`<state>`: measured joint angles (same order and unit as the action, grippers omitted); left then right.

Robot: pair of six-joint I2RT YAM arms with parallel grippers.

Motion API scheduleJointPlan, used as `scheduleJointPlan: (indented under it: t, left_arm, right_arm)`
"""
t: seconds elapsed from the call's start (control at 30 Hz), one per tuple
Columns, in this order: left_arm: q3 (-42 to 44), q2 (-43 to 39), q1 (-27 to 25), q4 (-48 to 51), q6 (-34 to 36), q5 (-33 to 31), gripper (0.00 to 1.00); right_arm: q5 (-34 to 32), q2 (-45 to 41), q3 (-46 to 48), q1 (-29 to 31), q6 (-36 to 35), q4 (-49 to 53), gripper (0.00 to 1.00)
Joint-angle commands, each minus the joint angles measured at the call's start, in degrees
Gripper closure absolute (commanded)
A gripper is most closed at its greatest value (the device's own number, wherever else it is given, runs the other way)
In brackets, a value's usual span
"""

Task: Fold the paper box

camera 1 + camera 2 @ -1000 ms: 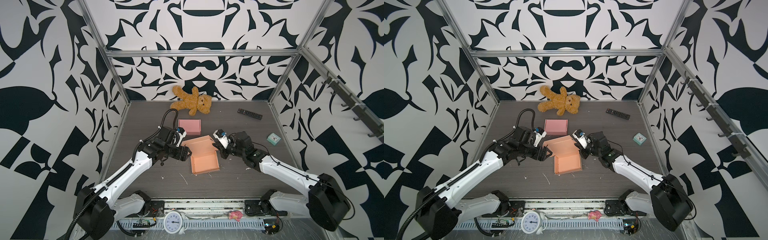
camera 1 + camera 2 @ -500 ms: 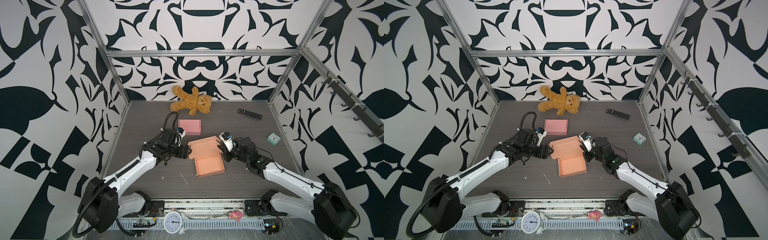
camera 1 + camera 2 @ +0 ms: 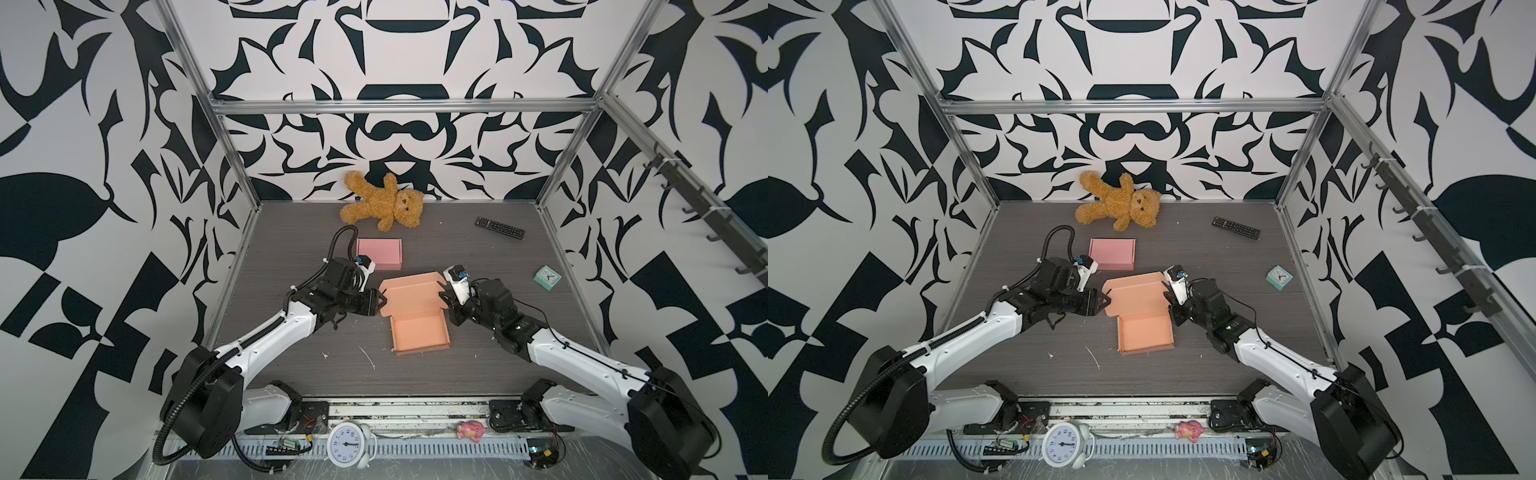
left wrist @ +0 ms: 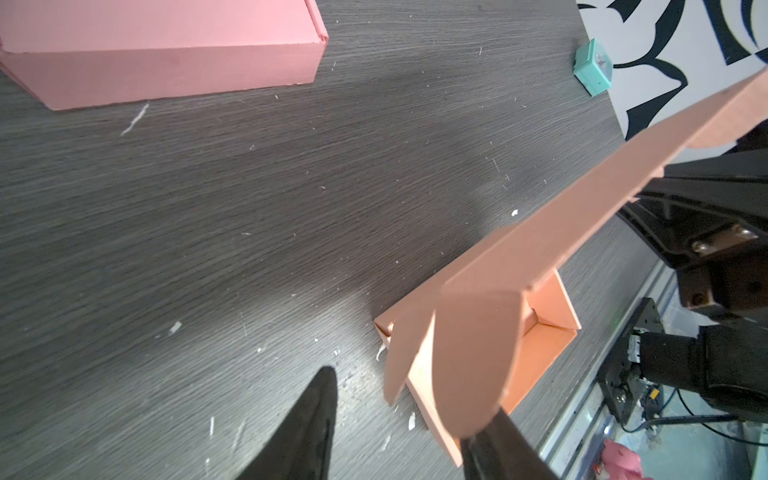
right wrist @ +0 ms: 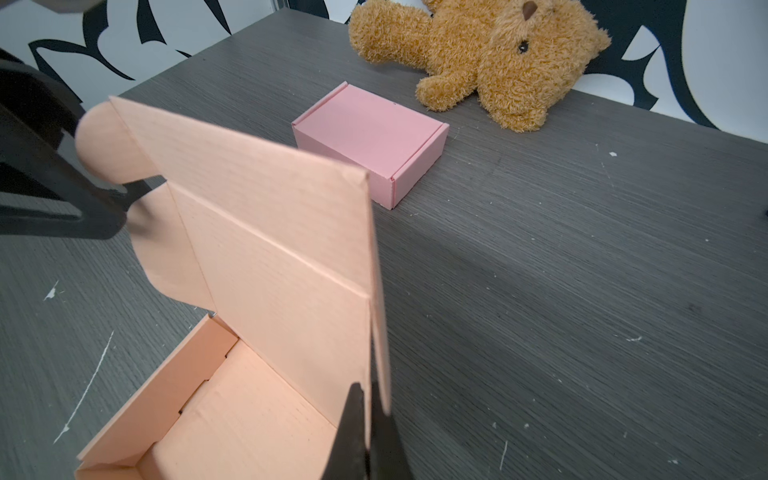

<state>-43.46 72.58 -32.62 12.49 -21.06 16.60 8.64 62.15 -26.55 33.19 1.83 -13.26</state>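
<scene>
Less open than a second ago at the left gripper (image 3: 383, 306): narrowed around the rounded left flap (image 4: 469, 353) of the lid (image 3: 411, 293), but with the fingers apart, touching the flap on one side only, so not clamped. Also to note: a small shift of the orange paper box (image 3: 419, 336) to the right and nearer, now lying in the middle of the table (image 3: 291, 374) between both arms. At the right gripper (image 3: 445, 297), no change: pressed together on the right edge of the lid, holding it raised over the tray. Probably means the closing step is being prepared: side flaps to bend inward, then the lid to lower and tuck in; not yet done.

For containers, from the left: pink box (image 3: 379, 253), just far of the left gripper, fully closed, so cannot tell the content. Then the orange tray, open above, with nothing seen inside.
</scene>
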Motion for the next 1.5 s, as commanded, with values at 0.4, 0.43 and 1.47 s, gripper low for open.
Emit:
scheduleJointPlan:
  t: [0.4,0.43,1.47]
  left_arm:
    - [0.0,2.8,-0.5,-1.6,-1.4,1.9,0.7]
    - [0.0,2.6,-0.4,-1.6,-1.5,2.1,0.71]
    - [-1.1,0.0,-1.4,2.2,2.4,1.5,0.96]
  right_arm:
    - [-0.7,-0.7,0.7,0.2,2.1,-2.2,1.0]
    - [-0.8,-0.6,0.7,0.2,2.0,-2.2,1.0]
    - [0.3,1.4,-3.9,0.2,0.8,0.3,0.8]
